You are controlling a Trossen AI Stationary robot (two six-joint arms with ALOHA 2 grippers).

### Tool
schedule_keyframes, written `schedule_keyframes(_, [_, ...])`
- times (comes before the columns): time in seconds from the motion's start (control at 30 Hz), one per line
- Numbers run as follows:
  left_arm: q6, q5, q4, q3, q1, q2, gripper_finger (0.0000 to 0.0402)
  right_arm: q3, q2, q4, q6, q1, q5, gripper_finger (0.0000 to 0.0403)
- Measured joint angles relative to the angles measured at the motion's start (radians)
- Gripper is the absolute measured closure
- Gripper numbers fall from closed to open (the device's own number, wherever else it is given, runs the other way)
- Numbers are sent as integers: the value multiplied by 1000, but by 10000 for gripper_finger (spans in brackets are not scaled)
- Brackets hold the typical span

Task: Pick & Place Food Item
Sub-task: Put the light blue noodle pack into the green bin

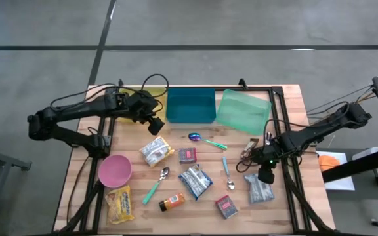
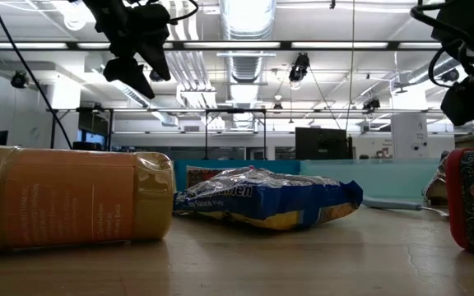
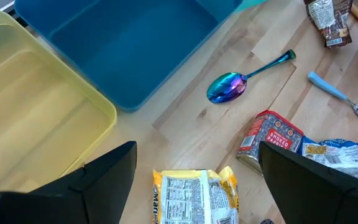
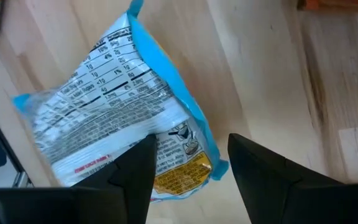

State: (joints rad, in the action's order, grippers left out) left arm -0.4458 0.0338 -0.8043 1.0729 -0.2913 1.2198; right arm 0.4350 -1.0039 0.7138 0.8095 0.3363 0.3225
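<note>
While the right end effector (image 4: 188, 163) hovers, fingers apart and empty, over the blue-edged silver foil snack packet (image 4: 114, 121) at five o'clock on the wooden tabletop (image 1: 287, 105), centring before descent is advised. Left end effector (image 3: 194, 168) waits open at eleven o'clock.

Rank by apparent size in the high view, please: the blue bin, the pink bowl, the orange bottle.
1. blue bin, largest.
2. pink bowl, clearly smaller.
3. orange bottle, smallest.
All lie on the table under an overhead camera, so nearness hardly affects this.
</note>
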Motion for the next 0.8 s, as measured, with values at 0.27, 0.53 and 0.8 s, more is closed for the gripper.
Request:
schedule_keyframes(0.27, [0, 0, 0, 0, 0, 0, 58, -6, 0, -13, 9, 0, 0, 312])
schedule_keyframes(0.53, [0, 0, 0, 0, 0, 0, 58, -6, 0, -18, 26, 0, 17, 392])
schedule_keyframes(0.8, [1, 3, 0, 0, 0, 0, 58, 21, 2, -18, 26, 0, 19, 396])
